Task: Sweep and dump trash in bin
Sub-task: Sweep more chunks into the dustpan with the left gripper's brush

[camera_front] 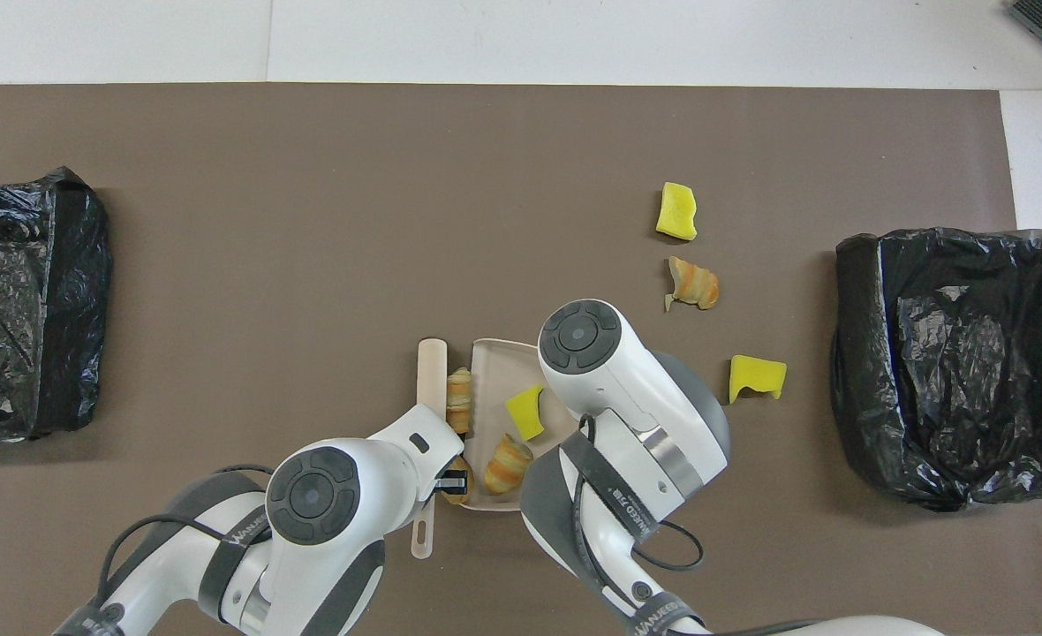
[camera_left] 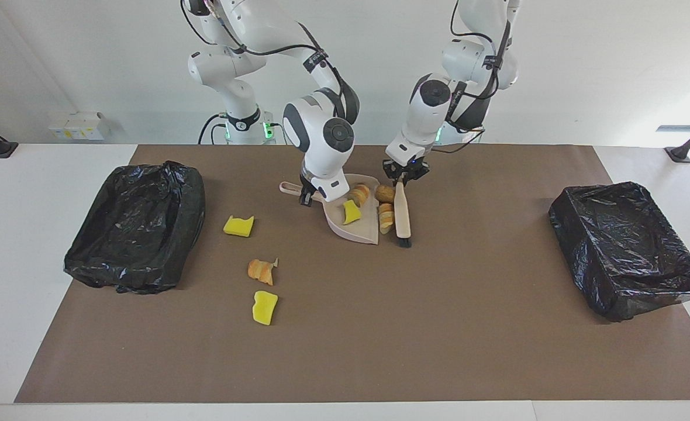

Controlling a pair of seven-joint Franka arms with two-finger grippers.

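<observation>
A beige dustpan (camera_left: 361, 229) lies on the brown mat near the robots. My right gripper (camera_left: 308, 197) is shut on its handle. My left gripper (camera_left: 404, 174) is shut on a beige brush (camera_left: 402, 213) that stands with its black bristles on the mat beside the pan's open side. A yellow sponge scrap (camera_left: 351, 211) and a bread chunk (camera_left: 359, 193) lie in the pan. Two bread chunks (camera_left: 386, 216) lie between brush and pan. Two sponge scraps (camera_left: 238, 225), (camera_left: 265, 307) and a bread chunk (camera_left: 261, 271) lie loose toward the right arm's end, farther from the robots.
A bin lined with a black bag (camera_left: 137, 225) stands at the right arm's end of the table. A second such bin (camera_left: 625, 248) stands at the left arm's end. The brown mat (camera_left: 438, 327) covers most of the table.
</observation>
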